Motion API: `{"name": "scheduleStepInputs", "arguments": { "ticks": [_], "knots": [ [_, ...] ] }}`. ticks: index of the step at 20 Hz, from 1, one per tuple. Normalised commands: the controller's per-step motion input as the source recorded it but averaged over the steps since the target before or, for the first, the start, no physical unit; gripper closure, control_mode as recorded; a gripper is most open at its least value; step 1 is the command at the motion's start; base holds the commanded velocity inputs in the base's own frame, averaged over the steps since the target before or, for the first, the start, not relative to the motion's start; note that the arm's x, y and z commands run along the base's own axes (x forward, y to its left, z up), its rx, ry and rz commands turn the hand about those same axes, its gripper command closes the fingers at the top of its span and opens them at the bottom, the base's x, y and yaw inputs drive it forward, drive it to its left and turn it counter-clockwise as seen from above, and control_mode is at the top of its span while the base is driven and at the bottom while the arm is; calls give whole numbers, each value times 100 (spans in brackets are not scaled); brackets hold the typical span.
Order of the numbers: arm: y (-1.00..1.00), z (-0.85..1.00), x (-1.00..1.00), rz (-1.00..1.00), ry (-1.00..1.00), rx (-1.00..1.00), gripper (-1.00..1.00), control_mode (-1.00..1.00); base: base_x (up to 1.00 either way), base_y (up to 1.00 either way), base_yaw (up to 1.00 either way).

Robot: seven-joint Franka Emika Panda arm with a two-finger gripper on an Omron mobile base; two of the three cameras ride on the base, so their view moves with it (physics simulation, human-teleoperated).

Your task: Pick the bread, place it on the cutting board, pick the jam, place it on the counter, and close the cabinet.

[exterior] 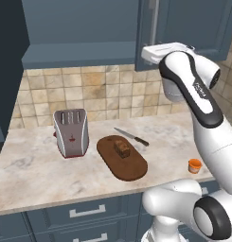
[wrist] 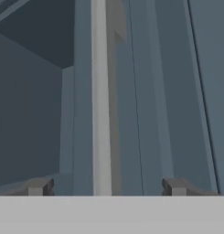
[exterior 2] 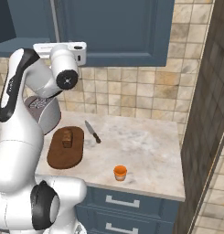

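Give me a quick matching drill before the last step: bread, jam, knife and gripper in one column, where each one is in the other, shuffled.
1. bread
2. jam
3. knife
4. gripper

A. on the counter, near its front edge
B. up at the cabinet, straddling its silver handle
C. on the cutting board
D. on the counter, behind the cutting board

Pairs: 1-C, 2-A, 3-D, 4-B

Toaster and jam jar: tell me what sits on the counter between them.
In the left base view, the cutting board with the bread on it lies between the toaster and the jam jar; a knife lies behind.
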Motion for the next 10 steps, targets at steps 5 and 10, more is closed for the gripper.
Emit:
{"name": "scheduleStepInputs", "arguments": {
  "ticks": [5, 10],
  "knots": [
    [12, 0, 33, -3, 0, 0, -100, -100, 0, 0, 0],
    [12, 0, 27, -2, 0, 0, -100, -100, 0, 0, 0]
  ]
}}
